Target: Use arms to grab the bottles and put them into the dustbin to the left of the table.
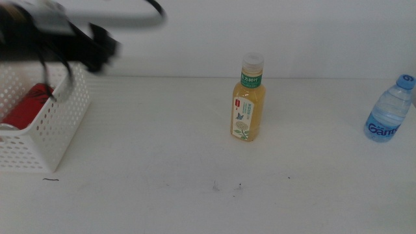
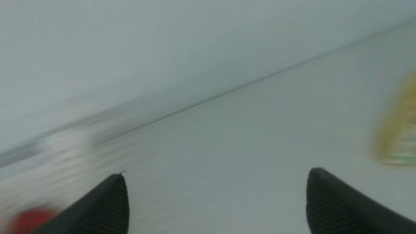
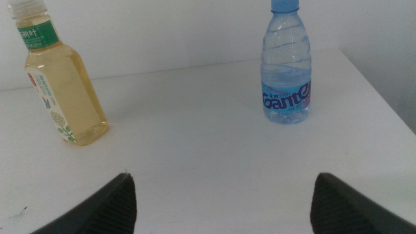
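White plastic mesh forms the dustbin [image 1: 49,127] at the left edge of the table [image 1: 162,149], and the red soda can [image 1: 27,104] lies inside it, partly hidden by the near wall. Above the dustbin the left gripper [image 1: 104,49] hangs blurred in the middle view; its wrist view shows its two dark jaws spread wide apart with nothing between them, a red smear low beside one jaw and a yellow blur at the far side. Near the middle of the table the tea bottle [image 1: 248,104] stands upright, with a white cap, a green neck band, pale yellow liquid and a label whose small print is too fine to read. Well apart from it, at the table's right edge, stands the water bottle [image 1: 390,110], clear with a blue cap and a blue label reading "Ganten" [image 3: 286,101]. The right gripper [image 3: 221,201] shows only in its own wrist view, jaws wide apart and empty, facing both bottles from a distance.
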Action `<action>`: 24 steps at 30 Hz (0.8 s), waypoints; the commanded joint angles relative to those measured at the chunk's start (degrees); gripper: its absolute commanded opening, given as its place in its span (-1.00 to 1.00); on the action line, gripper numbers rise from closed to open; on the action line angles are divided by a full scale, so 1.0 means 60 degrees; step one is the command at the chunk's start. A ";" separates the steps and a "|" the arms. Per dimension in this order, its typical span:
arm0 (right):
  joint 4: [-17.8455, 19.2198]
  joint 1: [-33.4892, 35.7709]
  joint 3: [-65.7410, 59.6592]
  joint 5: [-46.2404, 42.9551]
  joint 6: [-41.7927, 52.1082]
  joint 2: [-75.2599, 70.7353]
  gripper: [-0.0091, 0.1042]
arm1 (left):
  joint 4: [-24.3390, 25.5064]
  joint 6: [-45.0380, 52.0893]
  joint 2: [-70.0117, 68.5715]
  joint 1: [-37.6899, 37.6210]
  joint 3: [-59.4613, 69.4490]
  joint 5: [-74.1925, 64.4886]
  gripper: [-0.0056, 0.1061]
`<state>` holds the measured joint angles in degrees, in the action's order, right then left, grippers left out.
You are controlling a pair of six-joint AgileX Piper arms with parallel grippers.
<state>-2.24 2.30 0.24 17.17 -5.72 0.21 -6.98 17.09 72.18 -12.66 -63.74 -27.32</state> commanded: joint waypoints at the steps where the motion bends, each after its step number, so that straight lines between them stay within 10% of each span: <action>1: 0.0023 -0.0047 -0.0039 -0.0081 0.0037 -0.0035 0.37 | -0.0317 -0.0174 -0.0585 -0.1051 0.1004 0.0980 0.78; 10: 0.0023 -0.0047 -0.0039 -0.0081 0.0037 -0.0035 0.37 | -0.0313 -0.0173 -0.1250 -0.3932 0.3843 0.5225 0.78; 24: 0.0023 -0.0047 -0.0039 -0.0081 0.0037 -0.0035 0.37 | 0.0135 -0.1721 -0.1250 -0.4075 0.7978 0.9635 0.78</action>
<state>-2.24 2.30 0.24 17.17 -5.72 0.21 -6.30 7.66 64.93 -36.98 -16.83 28.50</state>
